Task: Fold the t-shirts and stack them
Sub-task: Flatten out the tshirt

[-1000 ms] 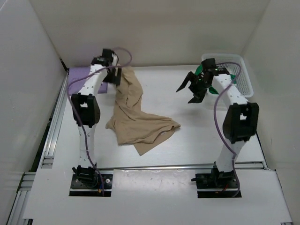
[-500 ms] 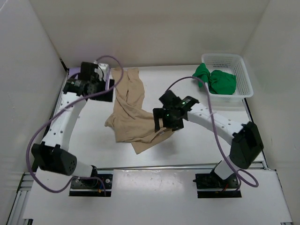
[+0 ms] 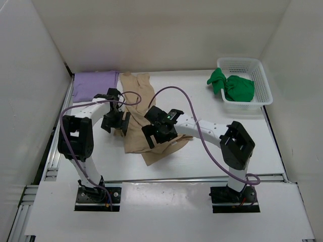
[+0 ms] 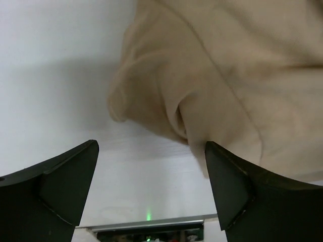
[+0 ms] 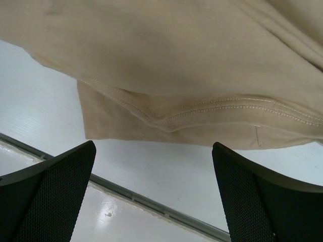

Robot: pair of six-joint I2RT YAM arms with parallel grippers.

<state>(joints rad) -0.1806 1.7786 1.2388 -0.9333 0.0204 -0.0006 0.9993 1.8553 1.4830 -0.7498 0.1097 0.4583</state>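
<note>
The left pincer (image 3: 115, 122) stands with its jaws wide apart and nothing between them. It is low over the white tabletop (image 3: 227, 116), at the left edge of the tan t-shirt (image 3: 139, 96). In its wrist view (image 4: 151, 146), a rounded fold of the tan t-shirt (image 4: 227, 60) lies just ahead of the fingers (image 4: 65, 176), with bare tabletop (image 4: 50, 50) to one side.

The right pincer (image 3: 151, 136) is also spread wide and holds nothing. It sits over the near part of the same shirt, close beside the left pincer. Its wrist view (image 5: 154, 146) shows the shirt's (image 5: 176, 50) stitched hem just ahead, a lower layer of cloth showing under it, then a strip of tabletop (image 5: 151, 166). Whether either pincer touches the cloth cannot be told.

Beyond the left pincer, toward the far left corner, the lavender t-shirt (image 3: 95, 83) lies flat, its edge meeting the tan one. Well away from the right pincer, at the far right, the green t-shirt (image 3: 237, 88) is bunched in a white mesh basket (image 3: 265, 85), part of it hanging over the left rim.
</note>
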